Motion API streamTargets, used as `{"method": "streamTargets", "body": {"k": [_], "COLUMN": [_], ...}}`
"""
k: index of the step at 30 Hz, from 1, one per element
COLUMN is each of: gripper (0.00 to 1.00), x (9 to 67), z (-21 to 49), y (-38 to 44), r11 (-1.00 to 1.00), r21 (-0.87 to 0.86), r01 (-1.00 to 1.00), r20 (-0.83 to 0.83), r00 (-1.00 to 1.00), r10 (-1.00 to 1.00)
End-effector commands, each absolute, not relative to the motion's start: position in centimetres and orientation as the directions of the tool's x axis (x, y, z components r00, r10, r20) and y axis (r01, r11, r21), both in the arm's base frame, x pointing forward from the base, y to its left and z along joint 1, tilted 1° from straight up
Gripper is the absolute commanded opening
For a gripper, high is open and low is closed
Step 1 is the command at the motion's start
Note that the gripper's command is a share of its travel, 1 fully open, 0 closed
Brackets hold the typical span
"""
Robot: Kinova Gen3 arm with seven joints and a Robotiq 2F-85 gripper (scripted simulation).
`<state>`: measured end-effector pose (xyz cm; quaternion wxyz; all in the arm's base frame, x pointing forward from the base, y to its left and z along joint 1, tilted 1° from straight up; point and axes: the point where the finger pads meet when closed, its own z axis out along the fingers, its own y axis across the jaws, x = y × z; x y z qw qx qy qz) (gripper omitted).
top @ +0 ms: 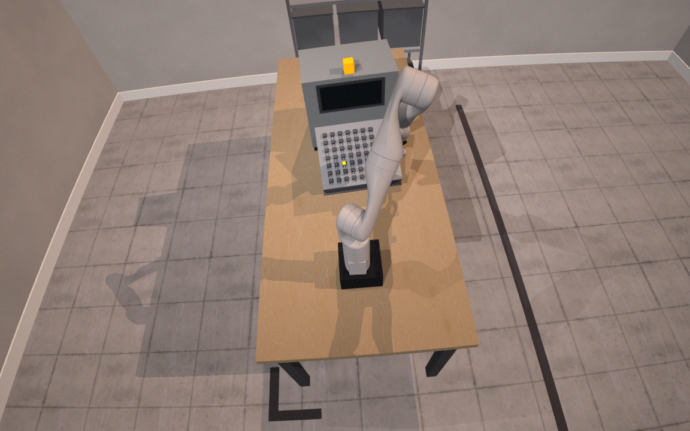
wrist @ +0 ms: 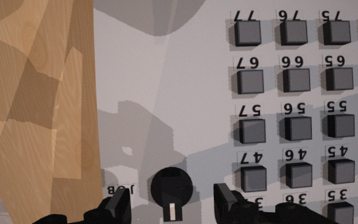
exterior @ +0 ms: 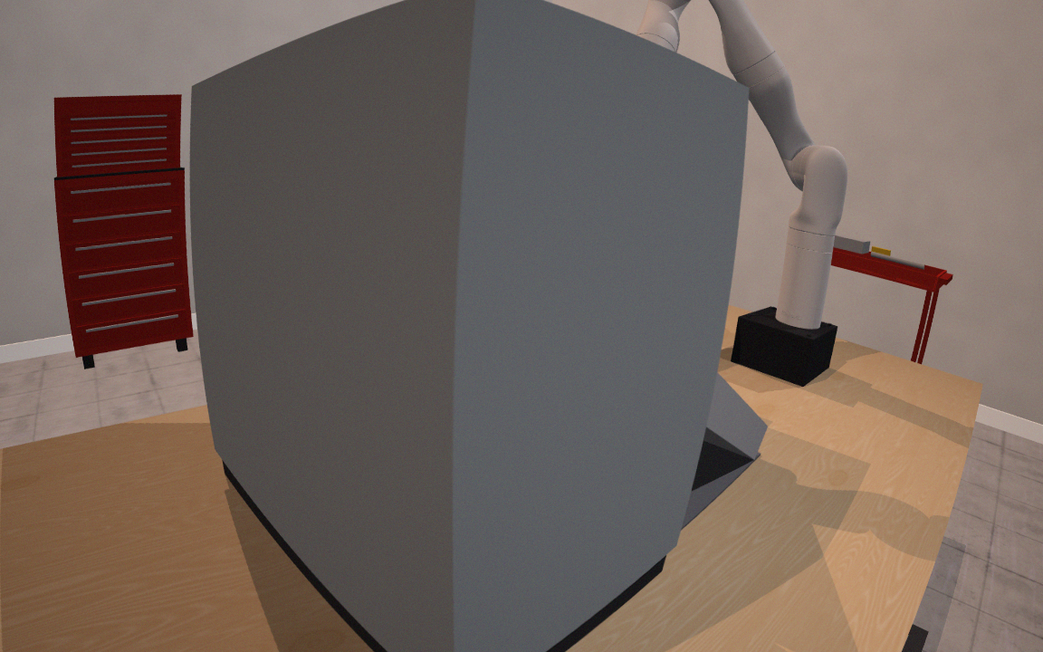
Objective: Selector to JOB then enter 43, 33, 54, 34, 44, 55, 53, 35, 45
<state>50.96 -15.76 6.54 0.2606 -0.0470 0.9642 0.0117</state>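
Note:
The grey machine (top: 345, 75) (exterior: 460, 324) stands at the far end of the wooden table (top: 309, 300). Its sloped keypad (top: 347, 158) carries rows of dark grey keys, and one key (top: 344, 162) glows yellow. In the wrist view the black round selector knob (wrist: 171, 188) sits at the bottom with its white pointer (wrist: 172, 214) aimed at the lower edge; the label JOB (wrist: 120, 189) is printed beside it. My gripper (wrist: 172, 201) is open, with one finger on each side of the knob, apart from it. Keys 47 (wrist: 253, 178), 46 (wrist: 298, 175) and 57 (wrist: 252, 131) lie beside it.
A yellow block (top: 348, 65) sits on top of the machine above its dark screen (top: 351, 94). The arm's black base (top: 360, 265) (exterior: 783, 344) stands mid-table. A red tool chest (exterior: 121, 226) and a red stand (exterior: 898, 275) stand off the table.

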Motion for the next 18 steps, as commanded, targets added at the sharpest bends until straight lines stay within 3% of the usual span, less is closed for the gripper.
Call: {"method": "streamTargets", "body": {"k": [1, 18], "gripper": [0.6, 0.6], "x": [51.01, 51.44], "z": [6.61, 5.89], "y": [-15.78, -15.74], "r11": [0.995, 0.995], "r21": [-0.003, -0.003], "r01": [-0.097, -0.097], "r20": [-0.505, -0.505], "r00": [-0.859, -0.859], "r10": [-0.085, -0.085]}}
